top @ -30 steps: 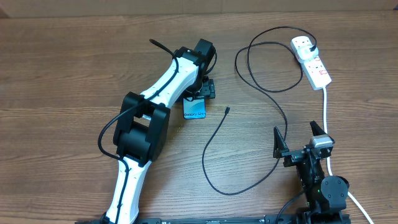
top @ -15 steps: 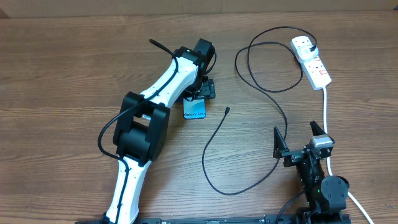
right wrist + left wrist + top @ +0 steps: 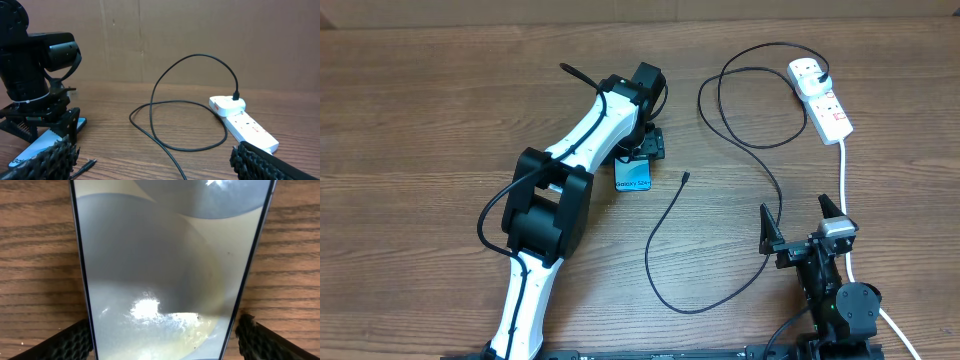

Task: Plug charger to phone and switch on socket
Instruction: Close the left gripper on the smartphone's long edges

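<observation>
Overhead: your left pincer (image 3: 640, 152) stands over the phone (image 3: 633, 179), which lies flat on the counter (image 3: 420, 120). The charger (image 3: 660, 228) tip lies just beside the phone, and the socket (image 3: 817, 95) is well apart from it.

Left wrist: the pincer is released, its fingers (image 3: 75, 342) just beside the phone's long edges.

Right wrist: your right pincer (image 3: 160, 167) is released and empty, well apart from the phone.

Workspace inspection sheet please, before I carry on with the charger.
Surface: wooden table.
Job's things: phone screen up; charger tip loose beside it, not plugged in; power strip far right, switch state unreadable.
Clutter: nothing seen.
Grippers: left gripper straddles the phone, contact unclear; right gripper open, holding nothing.
Cables: charger loops across the table to the power strip; white lead runs past the right gripper.
Surroundings: brown board behind the table.
</observation>
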